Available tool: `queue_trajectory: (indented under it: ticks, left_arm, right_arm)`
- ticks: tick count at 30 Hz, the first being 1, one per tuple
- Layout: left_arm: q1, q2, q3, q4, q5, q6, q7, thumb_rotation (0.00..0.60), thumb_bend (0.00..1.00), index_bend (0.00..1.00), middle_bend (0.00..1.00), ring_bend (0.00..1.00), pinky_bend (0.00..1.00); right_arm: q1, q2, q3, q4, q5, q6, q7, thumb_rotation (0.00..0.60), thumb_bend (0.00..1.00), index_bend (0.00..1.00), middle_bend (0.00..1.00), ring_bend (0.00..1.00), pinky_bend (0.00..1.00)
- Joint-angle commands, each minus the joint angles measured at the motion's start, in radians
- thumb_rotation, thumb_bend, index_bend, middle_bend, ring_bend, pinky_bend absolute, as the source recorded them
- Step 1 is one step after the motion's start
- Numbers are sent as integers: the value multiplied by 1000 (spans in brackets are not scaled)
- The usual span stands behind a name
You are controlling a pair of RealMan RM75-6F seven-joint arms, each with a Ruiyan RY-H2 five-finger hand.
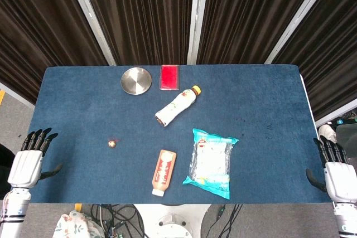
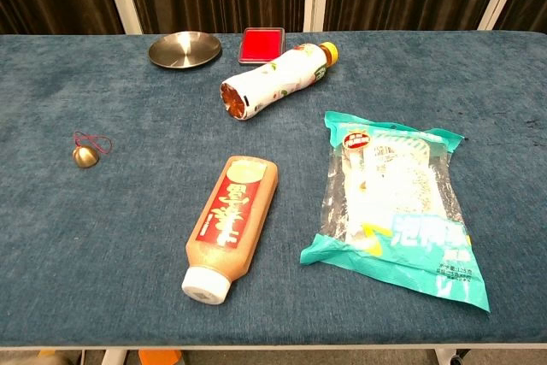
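My left hand (image 1: 29, 160) hangs at the table's left front corner, fingers apart, holding nothing; the small bell (image 1: 112, 144) is the nearest thing to it. My right hand (image 1: 336, 170) is at the right front corner, also open and empty, well apart from the teal snack bag (image 1: 211, 162) (image 2: 397, 203). A sauce bottle with a white cap (image 1: 164, 172) (image 2: 231, 224) lies flat near the front middle. A drink bottle with a yellow cap (image 1: 177, 106) (image 2: 275, 79) lies on its side further back. Neither hand shows in the chest view.
A round metal dish (image 1: 136, 80) (image 2: 184, 49) and a red flat box (image 1: 169, 77) (image 2: 261, 44) sit at the table's far edge. The bell (image 2: 85, 156) has a red string. The blue table (image 1: 268, 110) is backed by dark curtains.
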Motion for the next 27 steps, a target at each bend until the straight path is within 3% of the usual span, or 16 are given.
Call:
queue_trajectory:
  ticks: [1, 14, 27]
  left_arm:
    - [0, 2, -1, -3, -3, -1, 1, 600, 175, 161, 67, 0, 0]
    - [-35, -7, -6, -18, 16, -35, 15, 600, 175, 161, 67, 0, 0]
    - [-200, -116, -44, 7, -15, -259, 12, 600, 175, 177, 67, 0, 0]
  right_arm:
    - [0, 0, -1, -1, 0, -1, -2, 600, 265, 0, 0, 0, 24]
    - [-2, 5, -3, -4, -2, 2, -3, 600, 265, 0, 0, 0, 24]
    - [-7, 4, -6, 31, 10, -8, 21, 600, 265, 0, 0, 0, 24]
